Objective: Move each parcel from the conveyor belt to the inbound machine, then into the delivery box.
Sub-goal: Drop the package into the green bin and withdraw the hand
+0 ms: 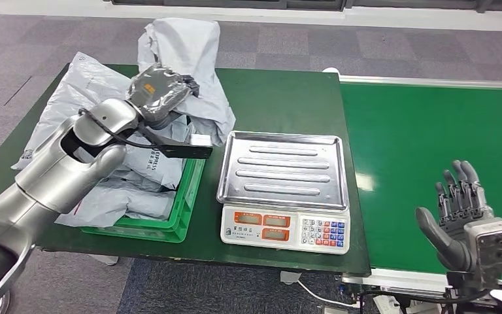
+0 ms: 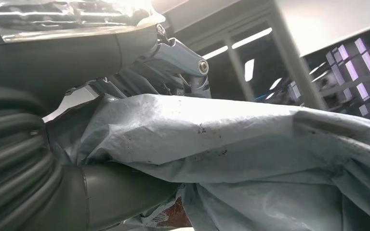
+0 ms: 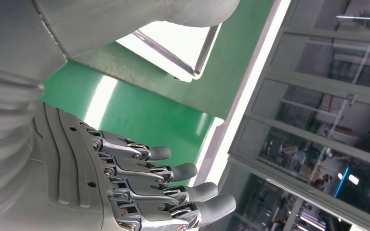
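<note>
The scale stood at the table's right side. The delivery box lay at its nine o'clock, parcels piled in it. The conveyor belt ran at three o'clock. More parcels lay at eleven o'clock.

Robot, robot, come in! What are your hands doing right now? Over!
Left hand holds a grey parcel above the green crate. Right hand open over the belt. Scale bare. Nothing in the way.
</note>
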### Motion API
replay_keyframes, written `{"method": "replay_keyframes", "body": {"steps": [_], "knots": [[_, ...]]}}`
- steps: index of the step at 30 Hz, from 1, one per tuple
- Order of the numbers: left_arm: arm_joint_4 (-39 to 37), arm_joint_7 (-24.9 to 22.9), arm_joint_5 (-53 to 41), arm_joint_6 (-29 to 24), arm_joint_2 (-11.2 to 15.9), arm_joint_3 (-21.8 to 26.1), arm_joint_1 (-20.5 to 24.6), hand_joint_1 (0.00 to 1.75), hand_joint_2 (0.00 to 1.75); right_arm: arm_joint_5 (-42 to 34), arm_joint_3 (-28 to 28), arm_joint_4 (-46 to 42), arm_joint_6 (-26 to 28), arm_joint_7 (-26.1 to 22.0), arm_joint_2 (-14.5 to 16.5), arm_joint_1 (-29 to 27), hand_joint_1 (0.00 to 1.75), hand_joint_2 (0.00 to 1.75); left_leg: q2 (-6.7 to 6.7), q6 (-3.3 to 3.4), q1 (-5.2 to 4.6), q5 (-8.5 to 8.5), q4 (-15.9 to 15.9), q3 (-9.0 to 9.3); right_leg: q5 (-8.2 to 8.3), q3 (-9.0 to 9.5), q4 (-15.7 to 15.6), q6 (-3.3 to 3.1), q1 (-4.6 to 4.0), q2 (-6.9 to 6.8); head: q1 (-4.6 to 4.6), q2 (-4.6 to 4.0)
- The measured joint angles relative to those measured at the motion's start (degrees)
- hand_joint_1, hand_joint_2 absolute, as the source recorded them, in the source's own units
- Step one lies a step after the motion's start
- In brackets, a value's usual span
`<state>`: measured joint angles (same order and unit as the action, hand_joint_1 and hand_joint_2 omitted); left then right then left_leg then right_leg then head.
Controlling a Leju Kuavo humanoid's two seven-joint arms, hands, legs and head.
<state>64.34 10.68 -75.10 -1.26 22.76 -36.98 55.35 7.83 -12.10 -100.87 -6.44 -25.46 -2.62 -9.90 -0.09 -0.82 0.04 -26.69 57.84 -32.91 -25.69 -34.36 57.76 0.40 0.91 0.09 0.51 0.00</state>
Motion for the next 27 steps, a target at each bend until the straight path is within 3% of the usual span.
{"method": "replay_keyframes", "body": {"steps": [8, 11, 23, 27], "knots": [[3.6, 2.1, 6.2, 0.7, 10.7, 5.1, -5.6, 1.75, 1.75, -0.1, -2.4, 0.0, -1.8, -0.7, 0.6, -2.0, 0.00, 1.75, 0.16, -0.05, 0.08, -0.02, 0.0, -0.01, -0.04, -0.11, 0.0, -0.10, -0.09, 0.13, -0.01, 0.00], [4.8, 2.3, 6.9, 0.7, 13.3, 6.7, -7.3, 1.75, 1.75, 0.0, -3.0, 0.0, -2.1, -0.9, 0.8, -2.4, 0.00, 1.75, 0.12, -0.06, 0.10, -0.03, 0.0, -0.02, -0.05, -0.12, 0.0, -0.12, -0.10, 0.09, -0.01, 0.00], [6.8, 2.2, 7.1, 1.1, 16.1, 8.1, -9.3, 1.75, 1.75, 0.1, -3.8, 0.0, -2.5, -0.9, 1.5, -2.4, 0.00, 1.75, 0.12, -0.06, 0.09, -0.03, 0.0, -0.03, -0.03, -0.10, 0.0, -0.13, -0.09, 0.09, -0.01, 0.00], [8.7, 2.0, 9.6, 2.0, 18.1, 10.3, -12.8, 1.75, 1.75, 0.2, -4.2, 0.0, -3.2, -0.9, 1.6, -2.5, 0.00, 1.75, 0.30, -0.16, 0.10, -0.10, -0.1, 0.03, -0.04, -0.10, 0.0, -0.16, -0.10, 0.26, -0.01, 0.00]]}}
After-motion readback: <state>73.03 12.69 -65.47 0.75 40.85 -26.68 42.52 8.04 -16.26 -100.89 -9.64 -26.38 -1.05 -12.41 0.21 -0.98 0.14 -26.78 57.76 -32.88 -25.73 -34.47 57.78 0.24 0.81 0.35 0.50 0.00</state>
